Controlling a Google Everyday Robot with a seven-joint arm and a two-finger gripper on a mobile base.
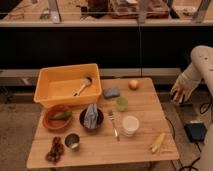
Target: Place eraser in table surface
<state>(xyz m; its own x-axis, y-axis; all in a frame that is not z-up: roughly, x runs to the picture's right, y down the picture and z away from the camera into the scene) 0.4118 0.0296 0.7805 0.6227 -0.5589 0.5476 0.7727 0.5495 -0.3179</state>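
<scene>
I am watching the gripper (179,93) hovering just off the right edge of the table surface (147,102), about level with the round orange fruit (133,84). I cannot tell its grip state. I cannot tell where the eraser is.

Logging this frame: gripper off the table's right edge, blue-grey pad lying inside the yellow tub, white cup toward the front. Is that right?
Not quite. The blue-grey pad lies on the table surface just right of the yellow tub, not inside it, as the camera view shows. The gripper is off the table's right edge and the white cup stands toward the front.
</scene>
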